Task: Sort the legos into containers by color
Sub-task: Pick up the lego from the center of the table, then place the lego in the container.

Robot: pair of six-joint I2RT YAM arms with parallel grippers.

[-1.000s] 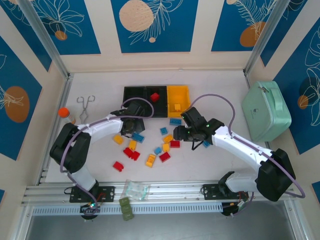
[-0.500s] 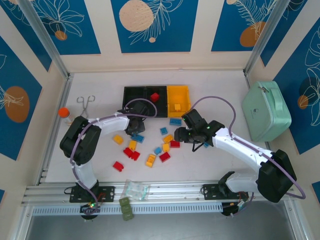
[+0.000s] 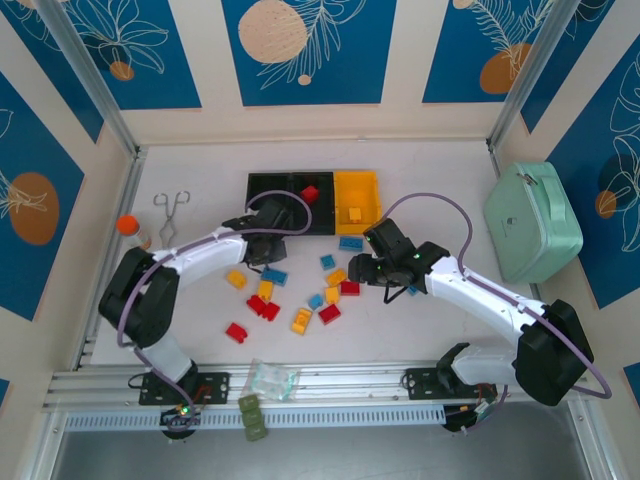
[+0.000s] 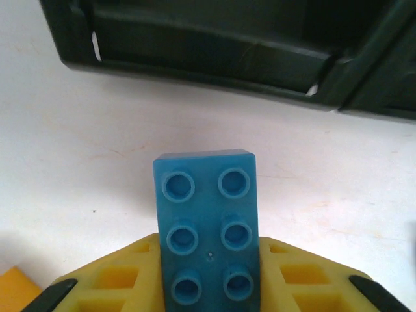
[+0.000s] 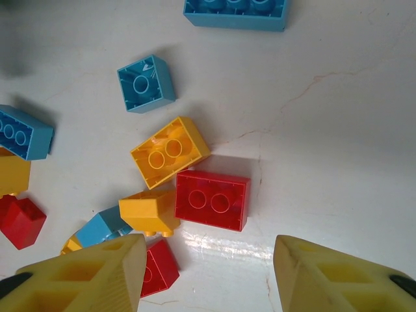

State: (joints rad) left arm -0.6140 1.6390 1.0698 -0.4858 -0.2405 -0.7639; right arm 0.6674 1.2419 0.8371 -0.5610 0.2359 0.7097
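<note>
My left gripper [image 4: 208, 263] is shut on a light blue lego [image 4: 207, 221], studs facing the camera, just short of a black container [image 4: 214, 58]. In the top view that left gripper [image 3: 262, 256] sits in front of the containers [image 3: 270, 186], a row of two black bins and one yellow bin [image 3: 357, 188]. A red lego [image 3: 309, 193] lies in the middle bin and a yellow one [image 3: 354, 213] in the yellow bin. My right gripper [image 5: 211, 260] hangs open above an upturned red lego [image 5: 212, 200], beside yellow [image 5: 169, 151] and blue [image 5: 145, 83] legos.
Loose red, yellow and blue legos [image 3: 300, 320] are scattered mid-table between the arms. A mint-green case [image 3: 533, 222] stands at the right. Metal tongs [image 3: 170, 215] and an orange-capped bottle [image 3: 130, 228] lie at the left. A clear bag [image 3: 270, 380] rests on the near rail.
My left gripper has closed on the light blue lego and its arm has shifted a little. The right gripper has stayed almost still, open over the pile.
</note>
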